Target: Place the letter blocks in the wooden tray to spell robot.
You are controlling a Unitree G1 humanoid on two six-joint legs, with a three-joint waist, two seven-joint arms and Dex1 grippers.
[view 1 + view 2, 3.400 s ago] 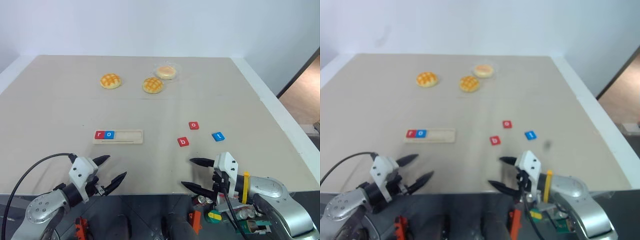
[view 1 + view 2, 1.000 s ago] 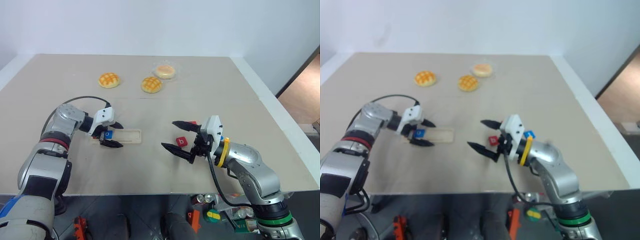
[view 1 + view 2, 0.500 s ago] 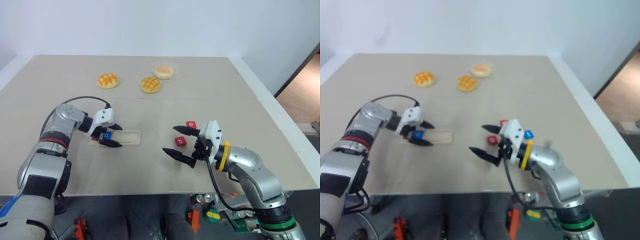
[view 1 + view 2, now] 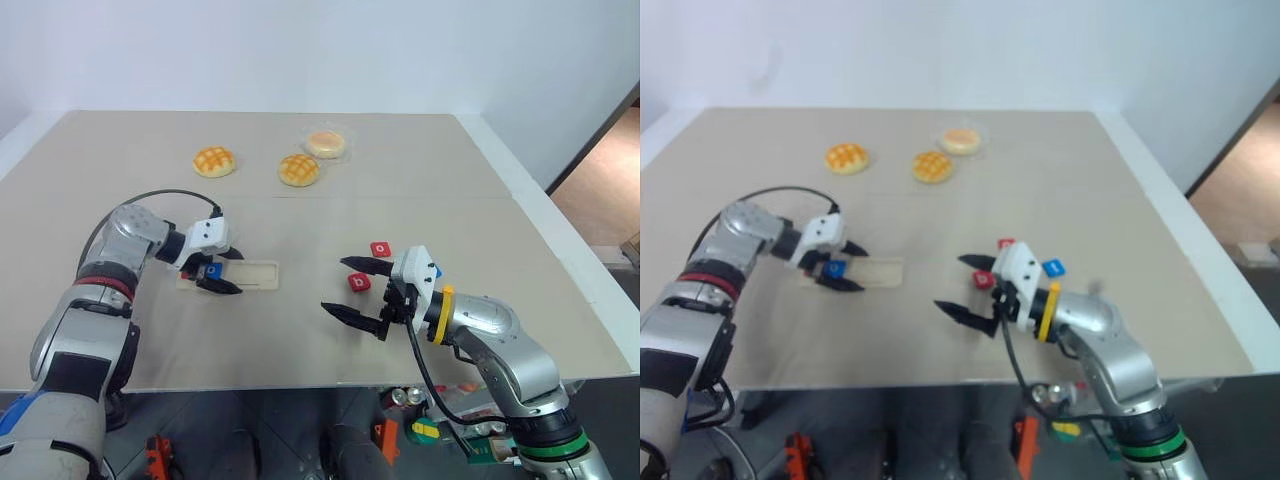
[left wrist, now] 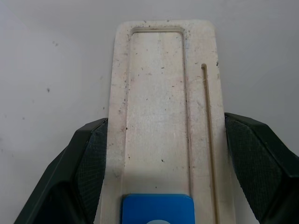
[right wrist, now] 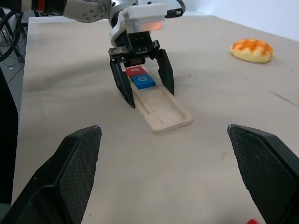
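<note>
The wooden tray (image 4: 257, 273) lies left of the table's middle, its long sides (image 5: 159, 107) pinched between my left gripper's fingers (image 5: 91, 161). My left gripper (image 4: 239, 273) is shut on the tray at the end that holds the tiles. A blue letter block (image 4: 213, 270) sits in the tray with a red one (image 6: 136, 70) beside it. Loose on the table to the right lie a red "b" block (image 4: 359, 282), a red "o" block (image 4: 381, 249) and a blue block (image 4: 1052, 267). My right gripper (image 4: 334, 284) hangs open just left of the red "b" block, with nothing between its fingers.
Three round golden buns (image 4: 213, 161) (image 4: 299, 169) (image 4: 327, 144) sit at the back of the table. The table's right edge (image 4: 560, 262) drops off to the floor. A black cable (image 4: 150, 198) loops over my left wrist.
My left gripper's fingers have closed in against the tray's long sides. The right gripper has stayed open and hardly moved.
</note>
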